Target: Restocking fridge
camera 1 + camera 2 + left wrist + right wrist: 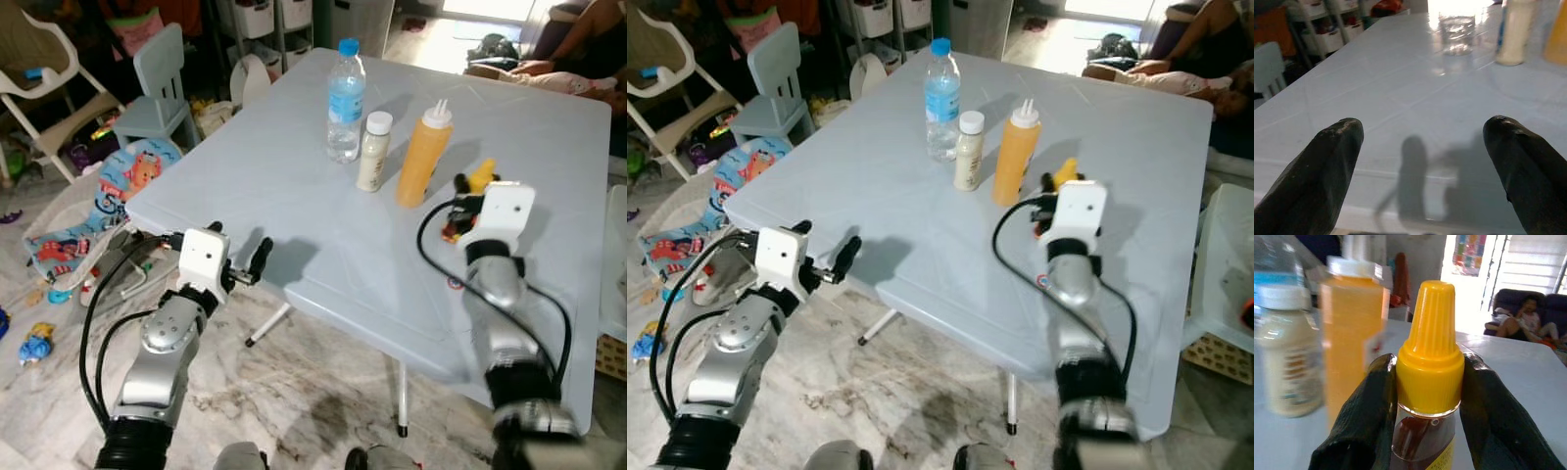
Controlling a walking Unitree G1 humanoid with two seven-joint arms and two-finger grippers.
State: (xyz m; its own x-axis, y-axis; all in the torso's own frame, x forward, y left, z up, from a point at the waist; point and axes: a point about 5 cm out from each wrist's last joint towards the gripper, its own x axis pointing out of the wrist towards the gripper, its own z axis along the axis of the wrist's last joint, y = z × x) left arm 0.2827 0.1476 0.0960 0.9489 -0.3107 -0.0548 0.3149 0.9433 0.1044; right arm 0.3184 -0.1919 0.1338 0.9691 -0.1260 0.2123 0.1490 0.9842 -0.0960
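A water bottle with a blue cap, a small cream bottle with a white cap and an orange squeeze bottle stand in a row on the pale blue table. Just right of the orange bottle, my right gripper is shut on a small sauce bottle with a yellow cap, its fingers pressing both sides of the neck. My left gripper is open at the table's near left edge, fingertips wide apart with nothing between them.
A pale blue child's chair, a white chair and scattered toys sit on the floor to the left. Shelves with white bins stand behind the table. A person lies on a sofa at the far right.
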